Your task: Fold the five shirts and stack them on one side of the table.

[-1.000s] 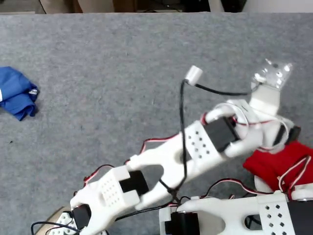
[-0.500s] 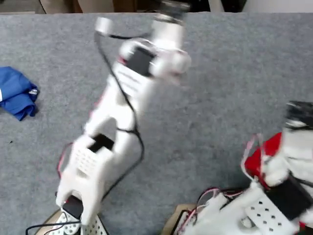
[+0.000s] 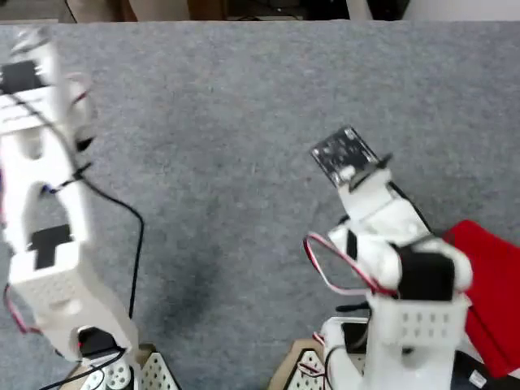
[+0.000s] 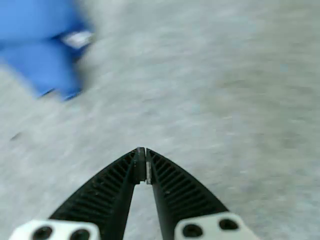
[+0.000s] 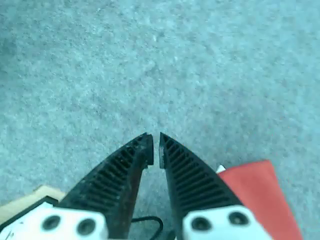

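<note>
My left gripper [image 4: 141,167], jaws together and empty, hangs near the crumpled blue cloth shirt [image 4: 45,50] at the upper left of its view; I think I should open it wide before going down on one edge. The right gripper [image 5: 155,145], also closed on nothing, is near the flat red cloth shirt [image 3: 487,276] at the lower right. I count at least three shirts and two grippers.

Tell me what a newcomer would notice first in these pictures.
Two white arms stand out against the grey table: the left arm stands along its left edge, and the right arm is at the near right. Then colour draws the eye. A red shirt lies beside the right arm at the table's right edge, and a blue shirt lies ahead of the left gripper, whose fingers are shut on nothing.
</note>
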